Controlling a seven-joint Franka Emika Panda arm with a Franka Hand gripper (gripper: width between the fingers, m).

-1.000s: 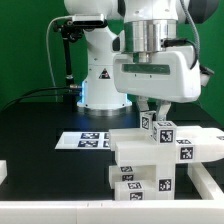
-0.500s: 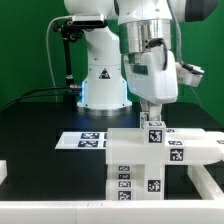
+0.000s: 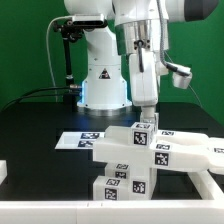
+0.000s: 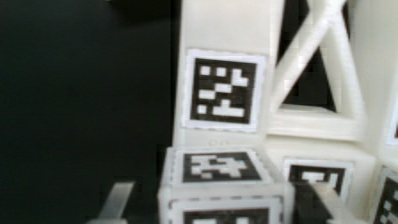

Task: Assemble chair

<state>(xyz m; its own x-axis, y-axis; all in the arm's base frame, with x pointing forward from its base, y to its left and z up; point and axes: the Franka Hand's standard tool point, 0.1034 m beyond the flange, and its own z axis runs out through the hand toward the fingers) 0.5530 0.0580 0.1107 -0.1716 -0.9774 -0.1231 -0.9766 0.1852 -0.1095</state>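
My arm reaches down from above, wrist vertical, turned side-on to exterior view. My pincer (image 3: 146,116) clamped on upright post of chair (image 3: 150,155); fingers (image 4: 317,194) straddle tagged cube top in wrist view. Chair directly below pincer: white blocky parts, stacked crosswise and tilted, black-and-white tags on faces. Black table (image 3: 40,125) beneath. Marker board (image 3: 85,141) flat on table, just behind chair, toward arm base. Green wall (image 3: 25,45) behind. White ledge along near edge.
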